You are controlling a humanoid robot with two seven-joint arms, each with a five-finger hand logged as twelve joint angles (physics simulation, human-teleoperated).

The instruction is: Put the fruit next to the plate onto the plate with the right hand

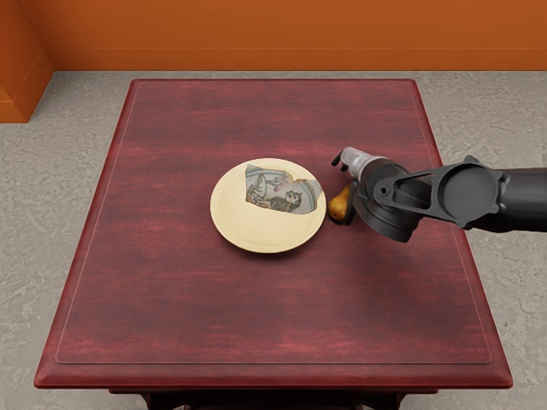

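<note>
The fruit [340, 203] sits on the desk [214, 299], just off the right rim of the plate [232, 224], nearly touching it. It's golden-brown and smooth, tapering like a pear, though my own wrist hides its right side. I judge it light, firm and a bit slick, with a rounded skin that could roll or squirt out of a pinch. So I want the broad belly, cradled from both sides, not the narrow neck.

My right hand [352, 162] hangs just behind and above the fruit, the arm coming in from the right edge. Whether my fingers are wide or closing, I cannot tell; the wrist blocks them. I can't see contact with the fruit either.

The plate is round, pale cream and shallow, glazed by the look of it, with a printed picture near its centre. That surface is hard, so I'd set the fruit down gently. Under it all, the desk is dark red polished wood with a raised border.
</note>
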